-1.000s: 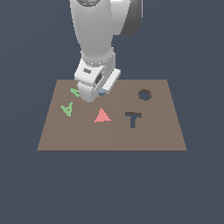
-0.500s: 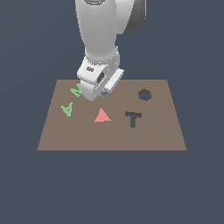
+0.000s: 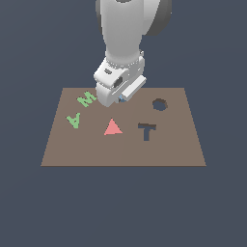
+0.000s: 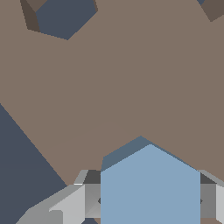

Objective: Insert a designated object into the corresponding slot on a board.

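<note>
Wrist view gave us the clearest look: the light-blue block (image 4: pixel 150 186) sat right between the tool's (image 4: pixel 148 199) two grey fingers (image 4: pixel 70 203), one on each side and touching it, so the tool was clamped on the block. Below it we saw the brown board (image 4: pixel 131 87), and part of a dark hole with angled walls (image 4: pixel 63 17) showed near one corner of that picture, well apart from the block.

From the exterior view, we could only spot a sliver of the block (image 3: pixel 122 99) peeking out under the white tool (image 3: pixel 118 94), which hung over the far part of the board (image 3: pixel 123 149), a bit toward the exterior view's left of its middle. We couldn't tell from that angle how high the block was off the surface. The slot (image 3: pixel 159 104), dark and roundish with a rim, sat toward the exterior view's right of the tool, near the board's far edge, with bare board between the two.

Other stuff on the board: a green M (image 3: pixel 87 99) just beside the tool on the exterior view's left, a green A (image 3: pixel 74 120) nearer the camera from that, a flat red triangle (image 3: pixel 113 128) around the middle, and a dark T-shaped cutout (image 3: pixel 146 130) near the triangle on the exterior view's right.
</note>
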`<control>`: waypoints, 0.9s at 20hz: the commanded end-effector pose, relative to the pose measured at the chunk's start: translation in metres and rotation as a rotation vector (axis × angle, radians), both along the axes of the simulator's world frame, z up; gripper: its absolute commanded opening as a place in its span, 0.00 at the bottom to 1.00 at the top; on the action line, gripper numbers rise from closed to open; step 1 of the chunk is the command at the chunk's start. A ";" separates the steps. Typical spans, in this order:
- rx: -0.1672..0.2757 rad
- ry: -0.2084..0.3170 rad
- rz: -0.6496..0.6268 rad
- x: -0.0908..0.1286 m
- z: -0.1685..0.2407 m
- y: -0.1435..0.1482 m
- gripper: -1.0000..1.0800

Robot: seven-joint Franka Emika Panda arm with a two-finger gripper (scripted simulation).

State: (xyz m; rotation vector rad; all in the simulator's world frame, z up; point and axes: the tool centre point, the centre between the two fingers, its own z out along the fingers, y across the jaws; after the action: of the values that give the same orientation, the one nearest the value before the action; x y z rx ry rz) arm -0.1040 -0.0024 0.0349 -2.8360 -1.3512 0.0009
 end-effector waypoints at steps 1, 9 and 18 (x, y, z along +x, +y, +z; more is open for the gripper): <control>0.000 -0.001 -0.058 -0.002 0.001 0.011 0.00; 0.000 0.000 -0.286 -0.003 0.002 0.053 0.00; 0.001 0.000 -0.534 0.009 0.004 0.098 0.00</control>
State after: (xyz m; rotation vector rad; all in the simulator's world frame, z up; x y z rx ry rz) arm -0.0979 0.0891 0.0385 -3.0795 -0.6175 0.0008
